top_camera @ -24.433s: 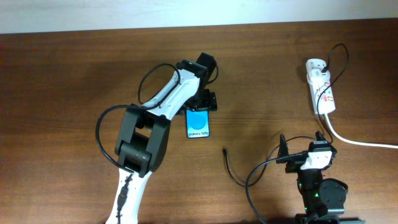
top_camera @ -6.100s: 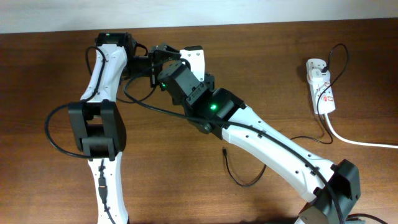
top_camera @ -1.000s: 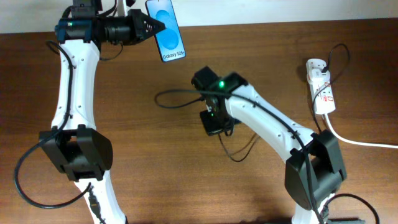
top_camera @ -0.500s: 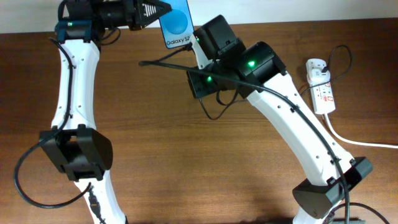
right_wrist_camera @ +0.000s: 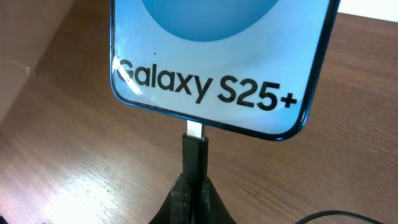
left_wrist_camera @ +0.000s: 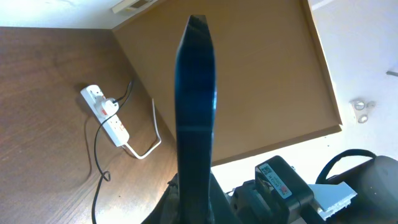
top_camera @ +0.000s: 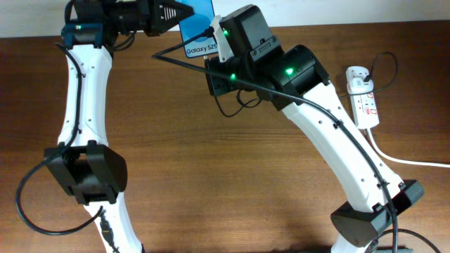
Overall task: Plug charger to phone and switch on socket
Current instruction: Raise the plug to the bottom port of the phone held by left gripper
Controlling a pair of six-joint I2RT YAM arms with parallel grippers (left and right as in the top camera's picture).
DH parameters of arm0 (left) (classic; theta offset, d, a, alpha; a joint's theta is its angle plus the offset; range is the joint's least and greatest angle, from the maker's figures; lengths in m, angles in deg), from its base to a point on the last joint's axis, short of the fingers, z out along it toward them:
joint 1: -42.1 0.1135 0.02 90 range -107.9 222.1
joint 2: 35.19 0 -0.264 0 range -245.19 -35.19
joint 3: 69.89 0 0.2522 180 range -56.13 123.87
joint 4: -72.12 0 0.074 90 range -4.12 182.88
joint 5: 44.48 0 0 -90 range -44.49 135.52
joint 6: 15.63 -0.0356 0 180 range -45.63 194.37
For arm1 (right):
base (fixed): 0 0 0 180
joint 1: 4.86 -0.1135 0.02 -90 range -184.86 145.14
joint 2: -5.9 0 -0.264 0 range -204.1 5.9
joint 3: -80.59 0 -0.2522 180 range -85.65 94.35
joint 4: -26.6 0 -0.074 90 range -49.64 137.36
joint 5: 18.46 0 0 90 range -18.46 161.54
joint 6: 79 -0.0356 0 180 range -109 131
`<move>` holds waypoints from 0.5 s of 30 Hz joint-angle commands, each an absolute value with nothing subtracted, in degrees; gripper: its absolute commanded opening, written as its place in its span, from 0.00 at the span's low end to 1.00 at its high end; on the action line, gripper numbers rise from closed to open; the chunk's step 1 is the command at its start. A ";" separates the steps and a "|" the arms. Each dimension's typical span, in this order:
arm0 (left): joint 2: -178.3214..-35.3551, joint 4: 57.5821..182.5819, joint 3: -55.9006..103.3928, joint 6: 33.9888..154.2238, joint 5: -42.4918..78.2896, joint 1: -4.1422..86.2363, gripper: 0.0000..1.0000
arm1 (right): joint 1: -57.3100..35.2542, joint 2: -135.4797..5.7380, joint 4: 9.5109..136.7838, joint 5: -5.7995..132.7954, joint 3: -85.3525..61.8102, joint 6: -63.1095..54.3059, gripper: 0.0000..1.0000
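Since half a second earlier, the right gripper had been brought closer to the phone. The charger plug was pinched in it, tip touching the phone's lower edge just above. The phone was clamped by the left gripper.

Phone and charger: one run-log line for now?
left gripper: shut on phone, raised | right gripper: shut on charger plug | plug: metal tip at phone's bottom edge, partly visible | socket: no gripper near

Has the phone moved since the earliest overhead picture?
Yes. The phone, held by the left pincer, is now up and left toward the far edge of the table, farther from the socket.
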State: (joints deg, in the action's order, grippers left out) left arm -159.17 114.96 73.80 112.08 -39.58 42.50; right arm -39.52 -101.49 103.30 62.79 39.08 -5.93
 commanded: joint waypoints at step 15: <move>-158.39 114.61 74.63 110.97 -44.59 42.63 0.00 | -39.61 -100.31 100.96 60.16 40.46 -8.16 0.04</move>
